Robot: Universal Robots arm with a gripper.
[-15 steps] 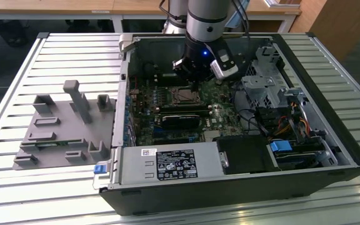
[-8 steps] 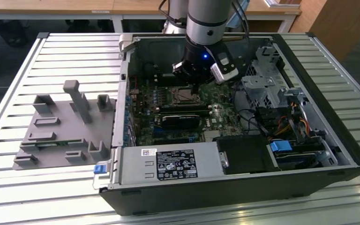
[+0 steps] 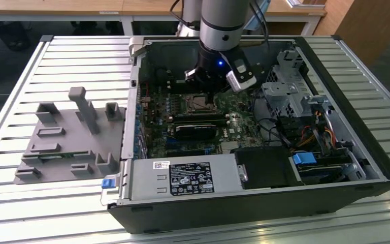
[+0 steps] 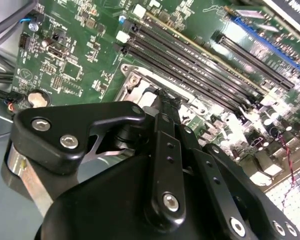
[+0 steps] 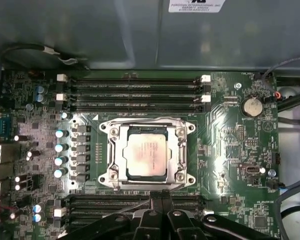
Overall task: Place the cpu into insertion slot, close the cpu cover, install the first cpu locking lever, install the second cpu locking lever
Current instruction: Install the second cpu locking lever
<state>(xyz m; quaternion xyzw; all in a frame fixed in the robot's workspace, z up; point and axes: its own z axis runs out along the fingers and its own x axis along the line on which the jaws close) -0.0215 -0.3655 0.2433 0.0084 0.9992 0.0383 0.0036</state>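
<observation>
Black tool fingers pinched narrow, silvery-beige square cpu seated under metal cpu cover, green motherboard

even, fairly bright light; glare on the slatted table in the exterior view. case interior shadowed. in the second wrist view the gripper looms soft; board glints.

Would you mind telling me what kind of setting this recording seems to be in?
Probably a lab or workshop test bench: an open computer case lies on a slatted metal table, a grey fixture block sits beside it, and wooden desks stand behind.
</observation>
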